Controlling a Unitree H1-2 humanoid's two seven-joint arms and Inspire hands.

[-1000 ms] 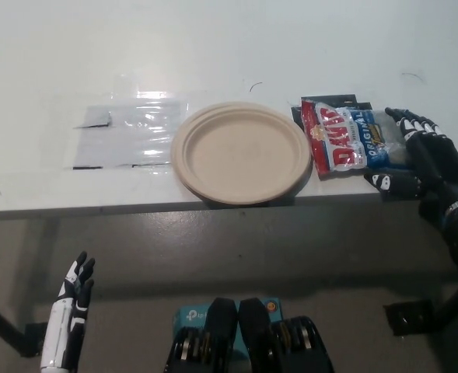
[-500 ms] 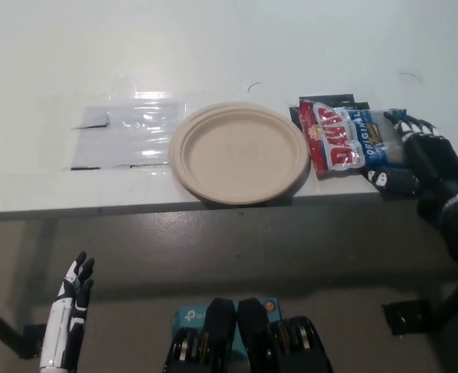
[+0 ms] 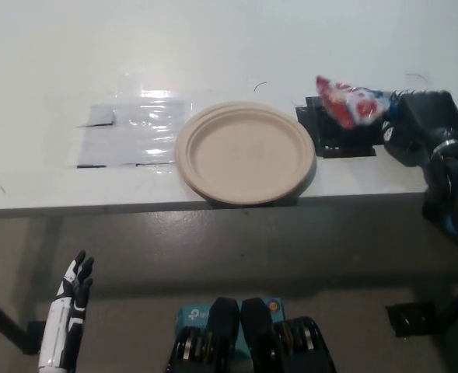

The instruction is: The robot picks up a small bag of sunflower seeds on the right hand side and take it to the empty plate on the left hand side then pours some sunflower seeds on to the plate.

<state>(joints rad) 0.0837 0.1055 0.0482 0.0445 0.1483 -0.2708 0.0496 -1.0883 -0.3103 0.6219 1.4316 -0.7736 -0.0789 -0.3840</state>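
White left hand idle, black right hand gripping the seed bag

White left hand (image 3: 67, 309), low at the picture's lower left, below the table edge: hangs with fingers apart, holding and touching nothing.

White table (image 3: 213, 47), bearing a clear glossy plastic sheet (image 3: 135, 132) at left, flat.

Beige round paper plate (image 3: 244, 151), just right of the sheet, near the table's front edge, empty.

Black flat patch (image 3: 339, 134) on the table, right of the plate.

Red, white and blue small bag of sunflower seeds (image 3: 351, 102), raised above the black patch, tilted, its red end toward the plate.

Black right hand (image 3: 421, 126), at the right edge, forearm entering from lower right: fingers closed on the bag's right end, held above the table.
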